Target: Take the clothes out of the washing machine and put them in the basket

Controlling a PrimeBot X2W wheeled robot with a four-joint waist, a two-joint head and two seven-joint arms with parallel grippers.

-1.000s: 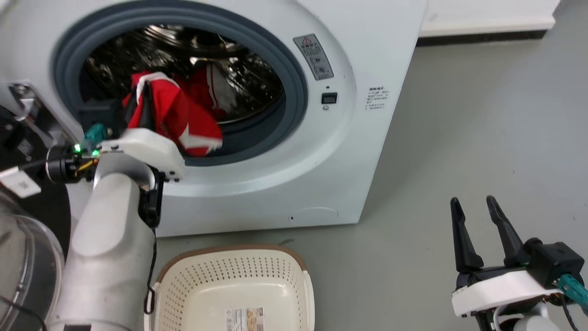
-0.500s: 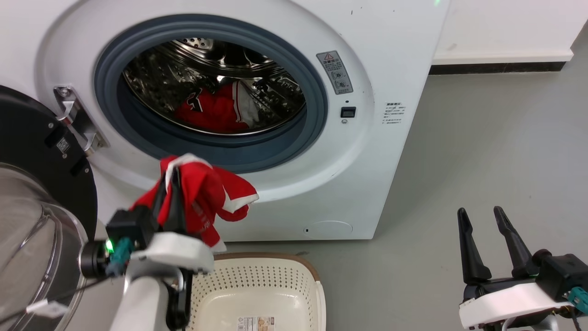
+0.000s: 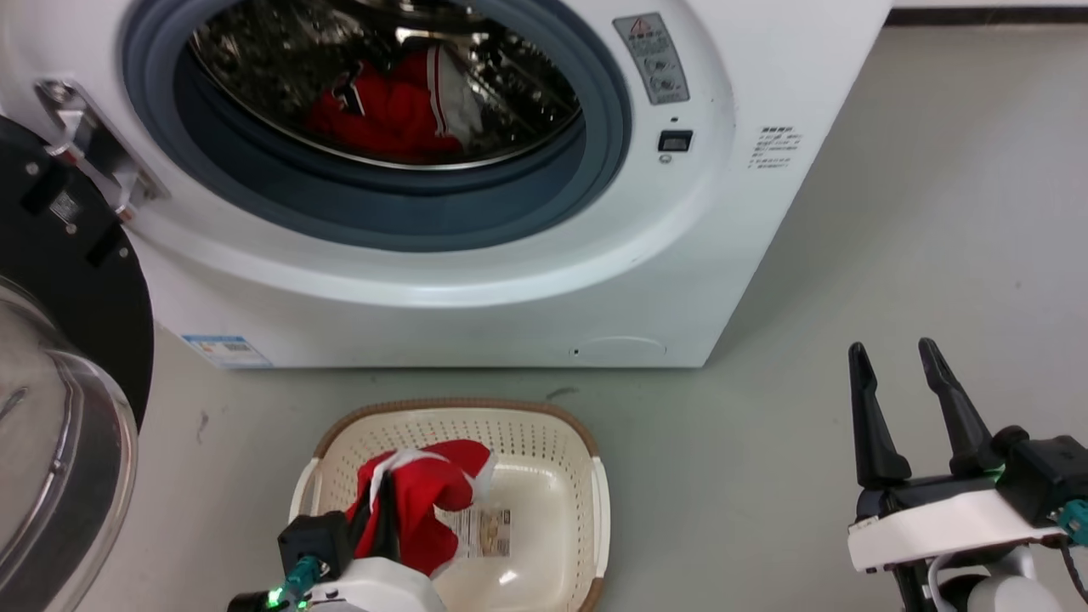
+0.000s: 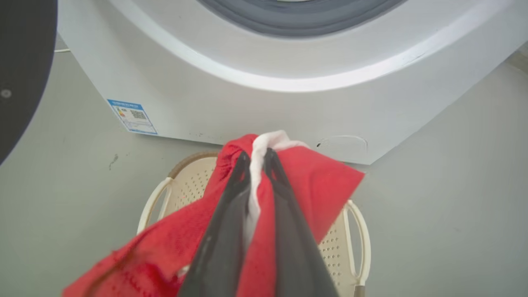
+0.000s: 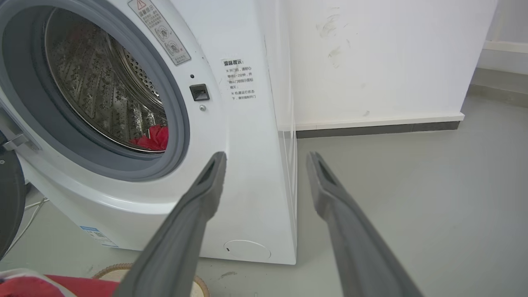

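The left gripper (image 4: 256, 156) is clamped on 1 red garment (image 4: 326, 185) just over the basket (image 3: 552, 442) (a second garment (image 3: 391, 106) lies inside the washing machine (image 3: 510, 255)); the right gripper (image 3: 892, 348) hangs spread and empty.

clothes (image 4: 326, 185): red cloth, fine mesh, matt.
washer (image 3: 510, 314): white casing, smooth, glossy.
gasket (image 3: 382, 204): grey rubber, matt.
drum (image 5: 103, 95): shiny steel, perforated.
door (image 3: 59, 476): clear glossy glass.
basket (image 3: 544, 442): cream plastic, smooth; brown woven-look rim.
floor (image 3: 850, 255): grey, smooth, matt.
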